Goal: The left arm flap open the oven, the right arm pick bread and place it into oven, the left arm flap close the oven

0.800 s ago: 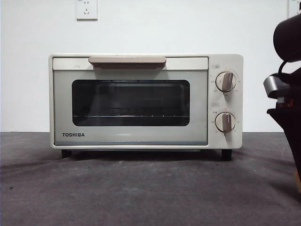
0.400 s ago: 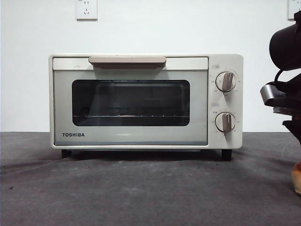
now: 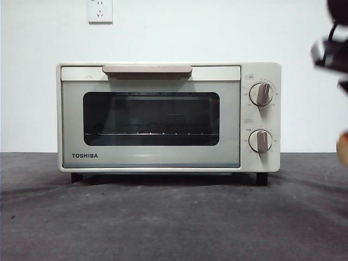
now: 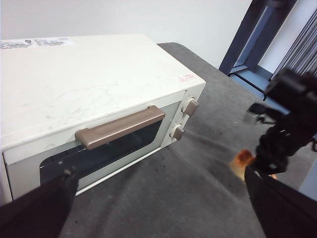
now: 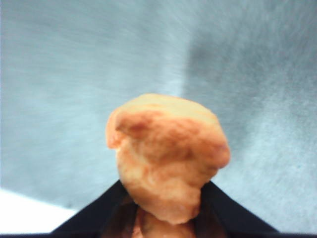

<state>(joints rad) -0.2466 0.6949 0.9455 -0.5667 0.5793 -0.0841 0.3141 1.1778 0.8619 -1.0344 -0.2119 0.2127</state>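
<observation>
The cream-white oven (image 3: 163,117) stands on the dark table with its door closed and its taupe handle (image 3: 147,69) at the top. My left gripper (image 4: 158,173) hovers open above and in front of the oven (image 4: 99,89), near the handle (image 4: 119,126), touching nothing. To the right of the oven, my right gripper (image 5: 166,198) is shut on the golden bread (image 5: 168,153) and holds it above the table. The bread (image 3: 342,148) shows blurred at the front view's right edge, below the right arm (image 3: 329,51). The left wrist view also shows the bread (image 4: 241,161) under the right gripper (image 4: 262,166).
Two round knobs (image 3: 261,117) sit on the oven's right panel. A wall socket (image 3: 100,10) is on the white wall behind. A dark door frame (image 4: 252,34) stands beyond the table's far edge in the left wrist view.
The right arm has risen at the front view's right edge, and the bread has come up off the table with it. The oven has not moved.
</observation>
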